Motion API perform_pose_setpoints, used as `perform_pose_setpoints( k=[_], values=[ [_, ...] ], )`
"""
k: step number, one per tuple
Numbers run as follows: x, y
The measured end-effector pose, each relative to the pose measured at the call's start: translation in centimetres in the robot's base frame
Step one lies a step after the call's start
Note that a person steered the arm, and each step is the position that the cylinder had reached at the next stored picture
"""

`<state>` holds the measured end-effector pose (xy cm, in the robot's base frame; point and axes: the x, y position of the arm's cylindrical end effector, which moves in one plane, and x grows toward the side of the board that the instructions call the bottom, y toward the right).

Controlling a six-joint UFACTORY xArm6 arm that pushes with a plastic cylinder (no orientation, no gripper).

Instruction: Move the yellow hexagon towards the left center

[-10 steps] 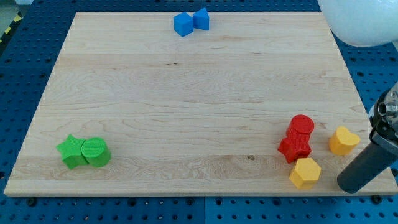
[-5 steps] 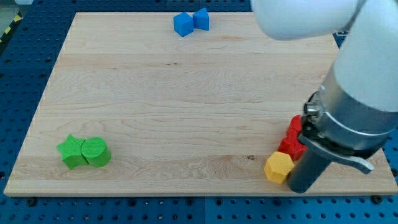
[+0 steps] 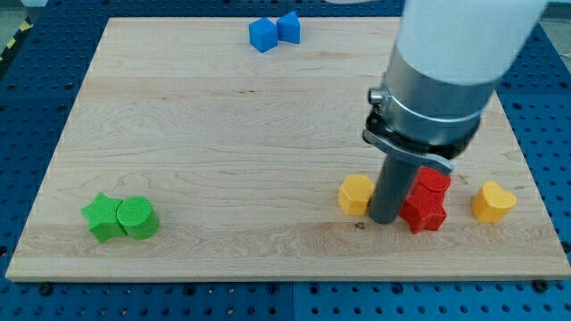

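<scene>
The yellow hexagon (image 3: 355, 193) lies on the wooden board (image 3: 223, 134) at the lower right of centre. My tip (image 3: 384, 218) stands on the board right against the hexagon's right side. Just right of the rod sit a red star (image 3: 426, 212) and a red cylinder (image 3: 434, 182), partly hidden by the rod. A second yellow block, heart-shaped (image 3: 492, 201), lies farther right.
A green star (image 3: 103, 218) and a green cylinder (image 3: 137, 218) touch each other at the lower left. Two blue blocks (image 3: 274, 31) sit at the top edge. The arm's body covers the upper right of the board.
My tip has swept left along the lower right of the board, pushing the yellow hexagon left and a little up, past the red blocks. The arm now covers more of the upper right.
</scene>
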<state>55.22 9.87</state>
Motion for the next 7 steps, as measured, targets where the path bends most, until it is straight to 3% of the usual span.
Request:
perform_pose_setpoints(
  k=[3,7],
  values=[
    [-5.7,-7.2],
    [-8.1,-17.3]
  ],
)
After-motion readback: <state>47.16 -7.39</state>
